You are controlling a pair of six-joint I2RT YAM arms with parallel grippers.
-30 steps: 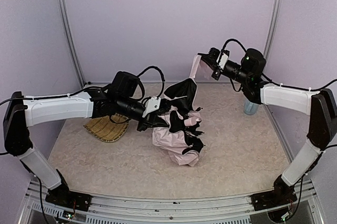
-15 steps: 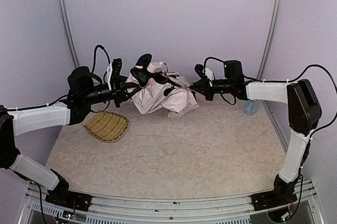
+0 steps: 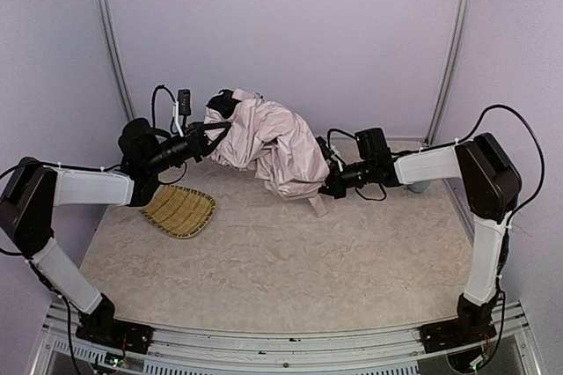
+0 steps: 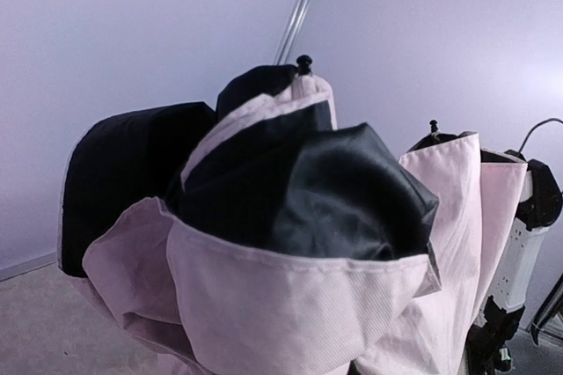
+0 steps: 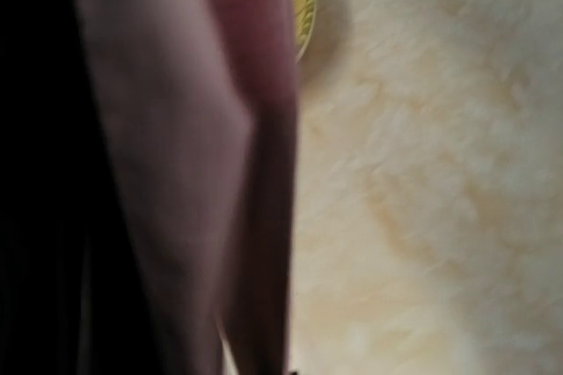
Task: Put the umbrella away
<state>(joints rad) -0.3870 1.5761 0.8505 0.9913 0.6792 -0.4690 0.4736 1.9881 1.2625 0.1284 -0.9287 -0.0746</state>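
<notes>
The pale pink umbrella (image 3: 268,142) hangs bunched above the back of the table, stretched between my two grippers. My left gripper (image 3: 208,133) is shut on its upper left end, where black parts stick out. Lower down, my right gripper (image 3: 329,183) is buried in the fabric's right edge and shut on it. The left wrist view is filled with pink cloth and black lining of the umbrella (image 4: 290,287), which hide the fingers. A blurred pink fold of the umbrella (image 5: 176,172) covers the left half of the right wrist view; no fingers show there.
A yellow woven tray (image 3: 179,210) lies on the table's left side, below the left arm; its edge (image 5: 303,5) peeks out in the right wrist view. A pale blue container (image 3: 420,185) stands behind the right forearm. Purple walls enclose the beige table (image 3: 290,278).
The umbrella has come up off the table's middle to the back. The left gripper swung back and up with it. The right gripper came down from high up to the fabric's lower right edge.
</notes>
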